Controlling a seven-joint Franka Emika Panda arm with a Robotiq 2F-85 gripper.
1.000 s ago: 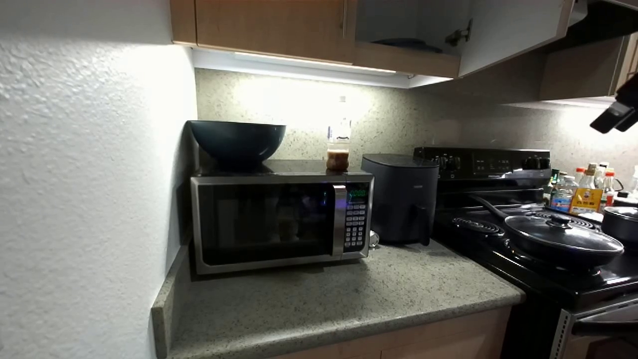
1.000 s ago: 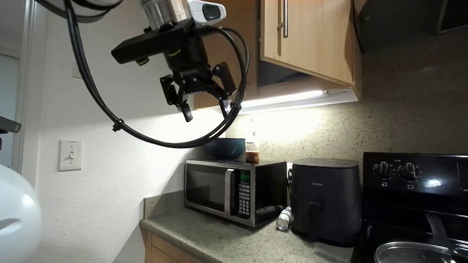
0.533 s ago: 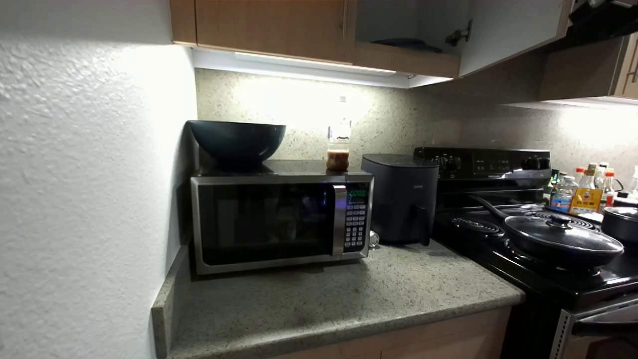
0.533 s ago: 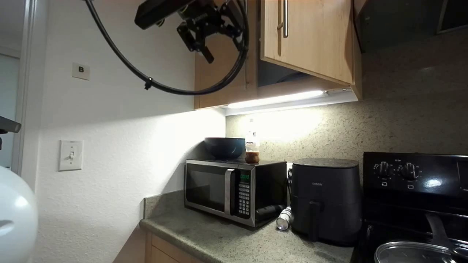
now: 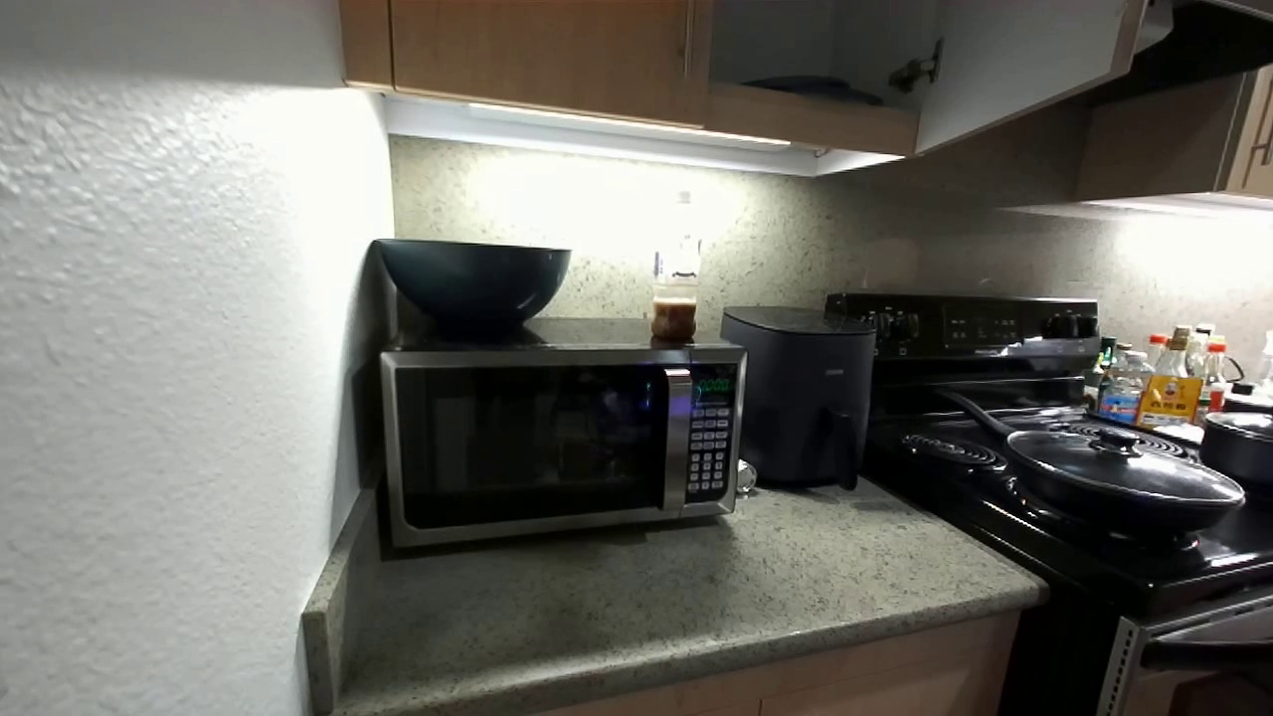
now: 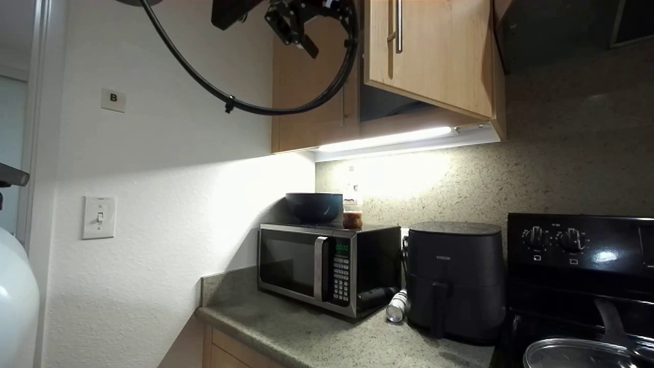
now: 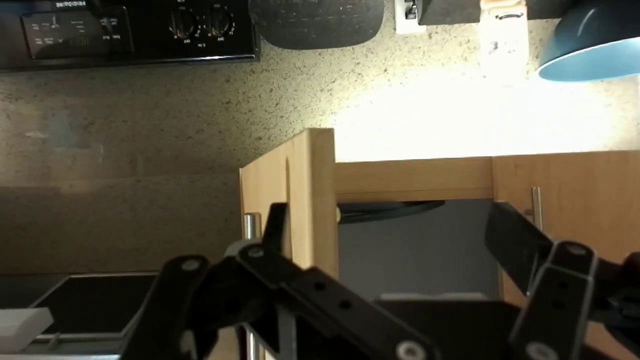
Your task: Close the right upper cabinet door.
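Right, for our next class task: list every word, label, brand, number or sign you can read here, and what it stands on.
"B": wall plate
"0000", apparently: microwave display
"COSORI", faint, probable reading: air fryer
"FRIGIDAIRE", upside down, apparently: stove panel
Too small or blurred to read: microwave keypad, stove-knob markings, bottle labels.

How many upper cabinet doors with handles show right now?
3: the open right upper cabinet door, the closed door beside it, and a cut-off door past the stove, at the edge of an exterior view. Others may be hidden or out of frame.
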